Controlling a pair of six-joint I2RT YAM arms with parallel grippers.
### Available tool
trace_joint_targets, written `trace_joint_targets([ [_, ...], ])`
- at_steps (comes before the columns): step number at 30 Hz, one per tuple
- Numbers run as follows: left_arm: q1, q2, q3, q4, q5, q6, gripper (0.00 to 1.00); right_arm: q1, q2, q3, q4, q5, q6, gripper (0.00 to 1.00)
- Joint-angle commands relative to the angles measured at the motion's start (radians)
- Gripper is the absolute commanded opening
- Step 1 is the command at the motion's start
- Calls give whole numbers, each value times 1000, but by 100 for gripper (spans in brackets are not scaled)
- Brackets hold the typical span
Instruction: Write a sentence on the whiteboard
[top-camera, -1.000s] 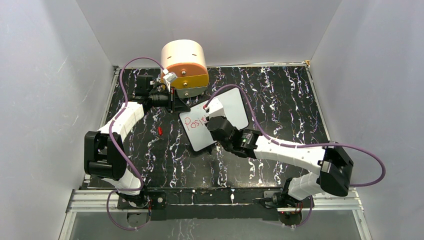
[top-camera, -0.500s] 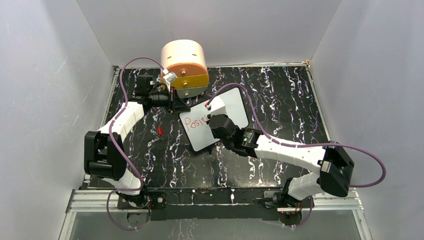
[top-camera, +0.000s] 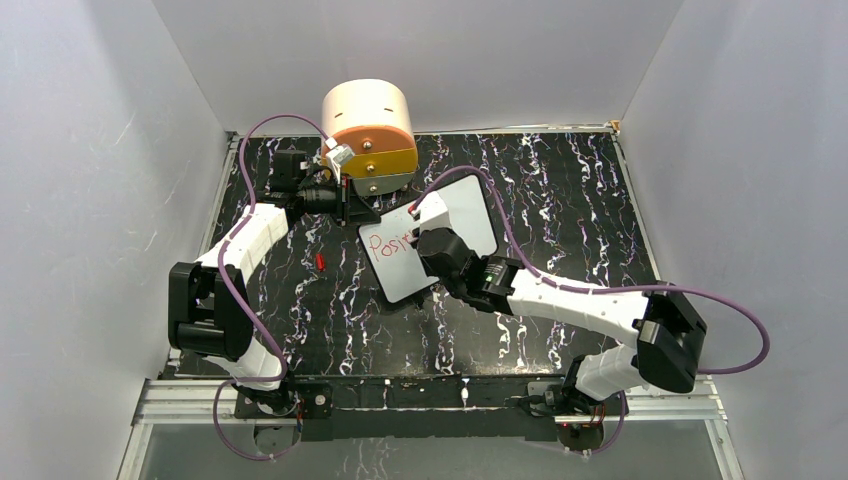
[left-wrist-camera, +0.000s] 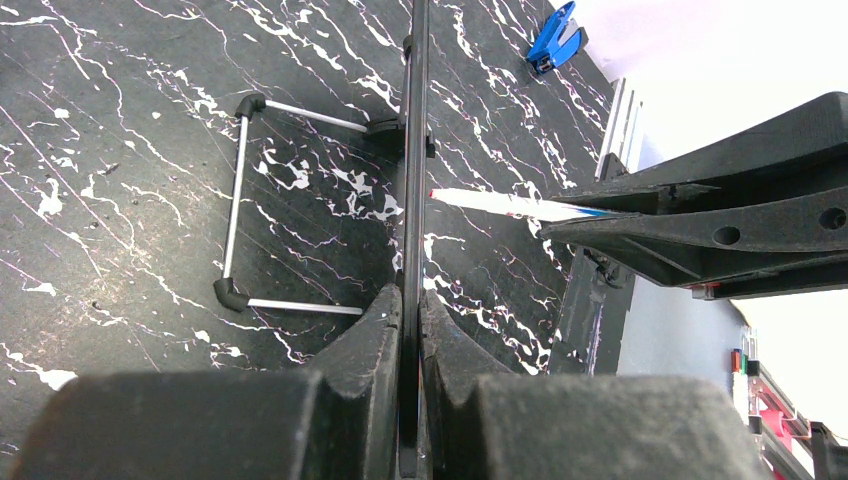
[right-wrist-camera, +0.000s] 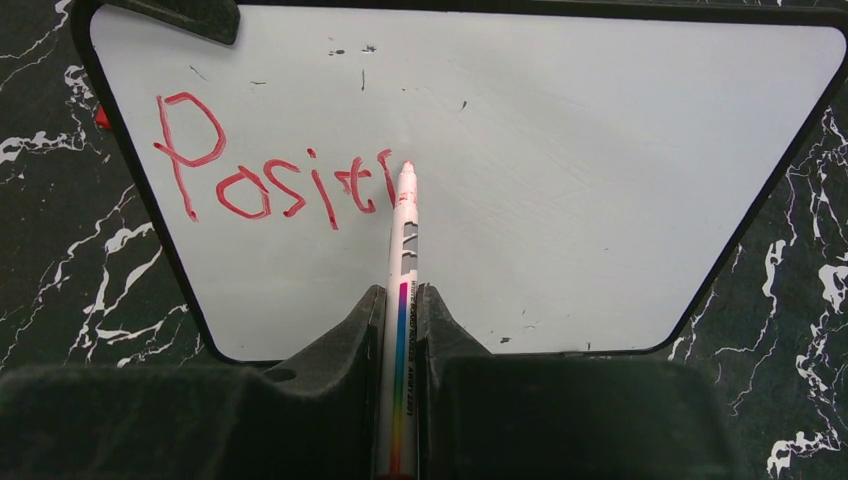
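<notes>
Whiteboard (top-camera: 470, 215) sits mid-table, just near of the round drawer unit (top-camera: 368, 125), and the red sentence (right-wrist-camera: 270, 185) reads about "Positi". The right gripper (right-wrist-camera: 402, 300) pinches the marker (right-wrist-camera: 404, 250), tip on the board. The left gripper (left-wrist-camera: 412, 300) clamps the board's far-left corner. If that clamp slips or the tip presses too hard, the board could shift and the stroke smear.

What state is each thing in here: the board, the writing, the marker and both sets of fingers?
Whiteboard, propped on its wire stand, one edge clamped.
Lettering, unfinished: red "Posit" plus one more stroke.
Marker, uncapped, tip on the board at the last stroke.
Left fingers, shut on the whiteboard's edge.
Right fingers, shut on the marker.
</notes>
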Motion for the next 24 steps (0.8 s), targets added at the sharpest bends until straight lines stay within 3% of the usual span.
trace_joint_targets([
  [1, -8, 23, -19, -58, -58, 23, 0, -9, 10, 16, 65, 4, -14, 0],
  [24, -8, 27, -17, -58, -55, 23, 0, -16, 36, 16, -79, -17, 46, 0],
])
